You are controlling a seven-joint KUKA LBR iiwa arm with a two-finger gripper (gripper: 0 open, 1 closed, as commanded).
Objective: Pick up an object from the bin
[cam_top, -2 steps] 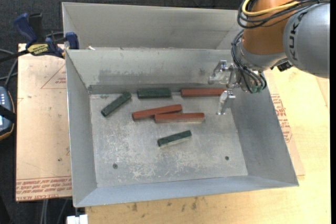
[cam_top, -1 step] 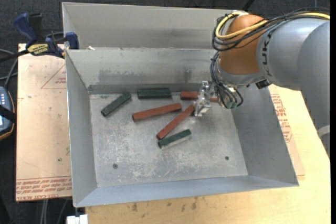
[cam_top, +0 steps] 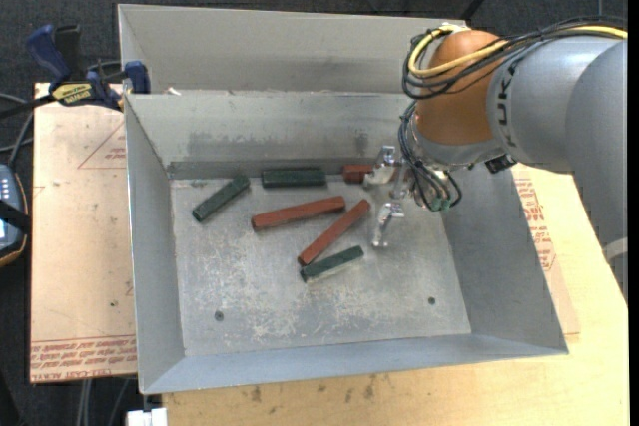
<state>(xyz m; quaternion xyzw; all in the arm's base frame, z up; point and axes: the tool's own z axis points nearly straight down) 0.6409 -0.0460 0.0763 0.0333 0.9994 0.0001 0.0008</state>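
My gripper (cam_top: 381, 213) hangs low over the right middle of the bin, open, with nothing between its fingers. Just left of it a red-brown bar (cam_top: 334, 231) lies slanted, its upper end close to the front fingertip (cam_top: 380, 235). A dark green bar (cam_top: 332, 261) lies below that one. A short red-brown block (cam_top: 354, 174) sits by the back wall, just left of the gripper's rear side.
Further left lie a long red-brown bar (cam_top: 298, 213), a dark green bar (cam_top: 294, 178) along the back wall and another green bar (cam_top: 221, 199), slanted. The arm with its orange cover and cables comes in from the right.
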